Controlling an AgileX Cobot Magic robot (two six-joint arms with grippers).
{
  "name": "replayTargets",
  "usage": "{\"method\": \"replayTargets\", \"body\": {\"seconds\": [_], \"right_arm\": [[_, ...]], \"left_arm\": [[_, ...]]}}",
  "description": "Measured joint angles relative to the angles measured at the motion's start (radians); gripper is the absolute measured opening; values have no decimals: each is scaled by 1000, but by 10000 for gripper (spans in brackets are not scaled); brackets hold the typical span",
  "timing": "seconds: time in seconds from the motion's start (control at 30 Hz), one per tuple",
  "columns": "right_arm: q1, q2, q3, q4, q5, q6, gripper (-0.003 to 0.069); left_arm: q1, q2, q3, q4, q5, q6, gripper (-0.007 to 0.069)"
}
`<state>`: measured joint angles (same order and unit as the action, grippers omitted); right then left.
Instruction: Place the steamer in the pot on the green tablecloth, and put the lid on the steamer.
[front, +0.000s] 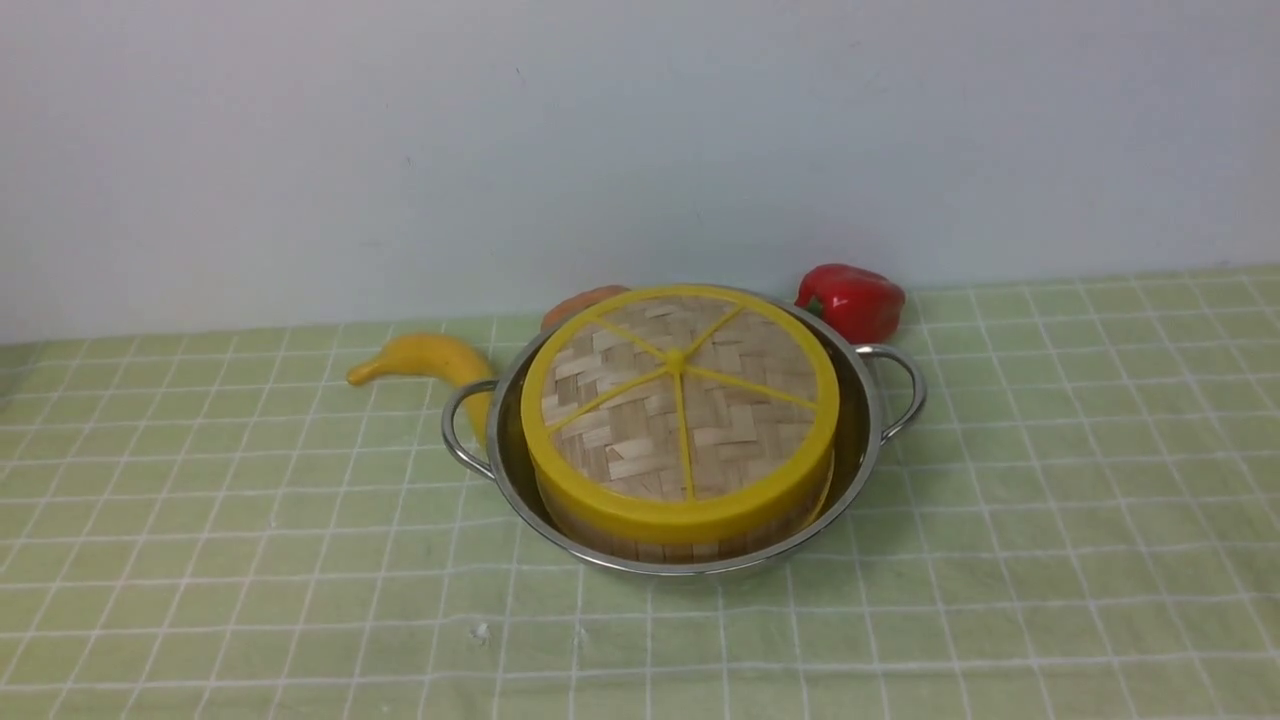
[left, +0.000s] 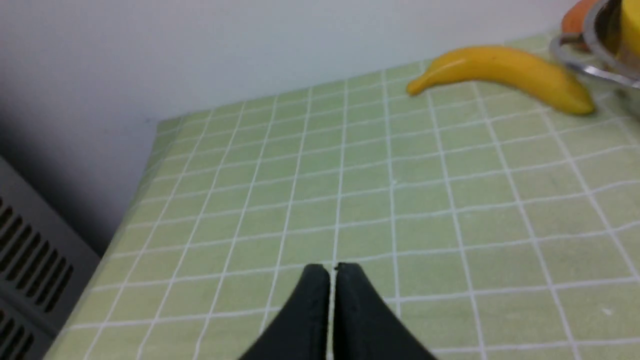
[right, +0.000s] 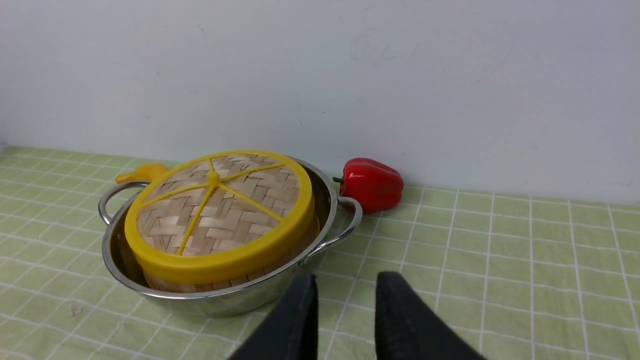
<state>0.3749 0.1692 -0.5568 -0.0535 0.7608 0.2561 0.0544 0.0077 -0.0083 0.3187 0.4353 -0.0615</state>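
On the green tablecloth near the back wall, the front view shows the pot with its 2 loop handles pointing left and right. The steamer sits inside it, only a band of its bamboo wall showing. The lid rests on the steamer, about level, 5 spokes meeting at its centre. A banana lies just beside the left handle, a red pepper near the right handle, and an orange object peeks out behind the pot. Neither arm appears; broad open cloth lies in front and to both sides.

From the left wrist view, the left gripper hangs over bare cloth with its fingers together, only a hairline gap between them, holding nothing. The banana lies well beyond, touching or nearly touching the pot. The cloth's edge drops off beside a grey vented panel.

From the right wrist view, the right gripper has its fingers slightly apart and empty, near the pot but clear of it. The lid covers the steamer, with the pepper by the wall.
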Motion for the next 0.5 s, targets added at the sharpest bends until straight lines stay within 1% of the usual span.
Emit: {"method": "replayTargets", "body": {"seconds": [0.17,0.5], "right_arm": [[0,-1,0,0,1,0,209],[0,-1,0,0,1,0,230]], "left_arm": [[6,-6,16,-1,-62,0,22],[7,-6,16,0,-67,2,38]]}}
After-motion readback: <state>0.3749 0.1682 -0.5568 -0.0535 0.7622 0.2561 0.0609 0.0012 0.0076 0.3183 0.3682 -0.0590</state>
